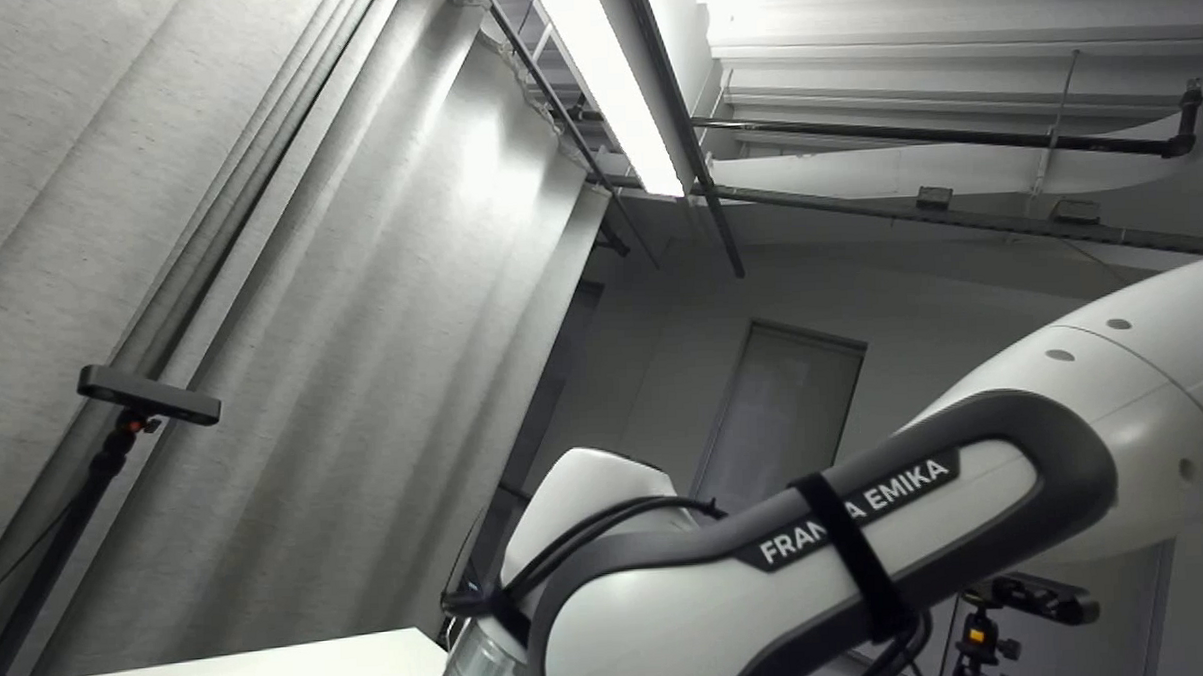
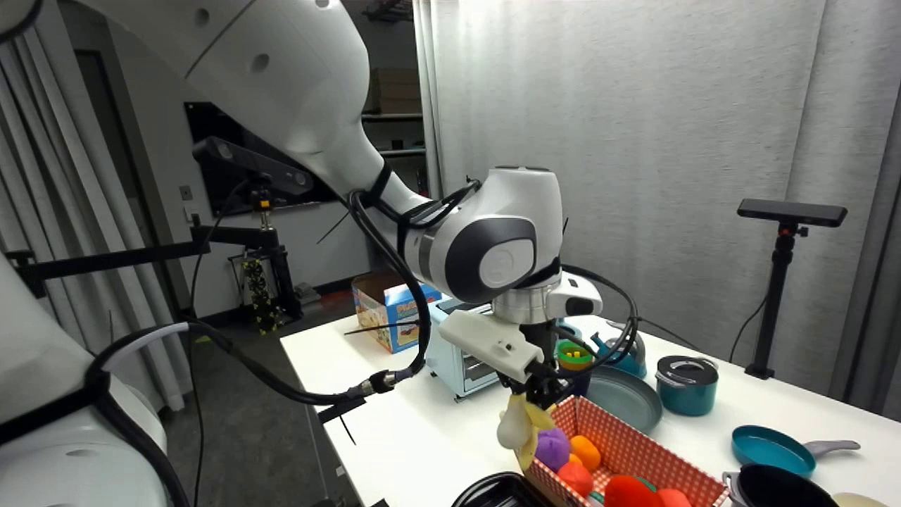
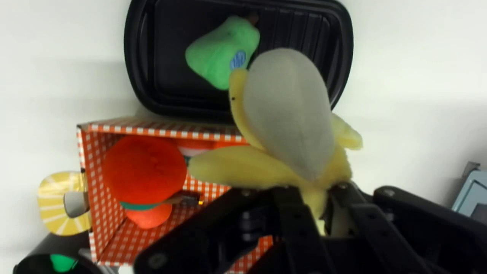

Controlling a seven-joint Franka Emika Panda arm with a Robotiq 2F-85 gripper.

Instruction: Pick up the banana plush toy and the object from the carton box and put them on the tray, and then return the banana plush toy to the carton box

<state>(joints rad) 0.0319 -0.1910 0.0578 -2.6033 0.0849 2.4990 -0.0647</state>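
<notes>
The banana plush toy, yellow peel with a pale rounded tip, hangs in my gripper in the wrist view [image 3: 287, 110] and in an exterior view [image 2: 516, 428]. My gripper [image 3: 316, 196] is shut on the narrow lower part of its peel. The banana is over the near edge of the red-and-white checkered carton box [image 3: 101, 224], between box and tray. The box also shows in an exterior view [image 2: 651, 454]. The black tray [image 3: 167, 102] stands beside the box, and its edge shows in an exterior view [image 2: 493, 480]. A green pear plush [image 3: 218, 53] lies on the tray.
The box holds several plush pieces, among them a red one [image 3: 144, 169] and a purple one [image 2: 552, 448]. A light blue toaster oven [image 2: 450, 362], a teal pot [image 2: 688, 391], a blue pan [image 2: 771, 451], a grey pan [image 2: 623, 394] and a black pot [image 2: 778, 486] stand around it.
</notes>
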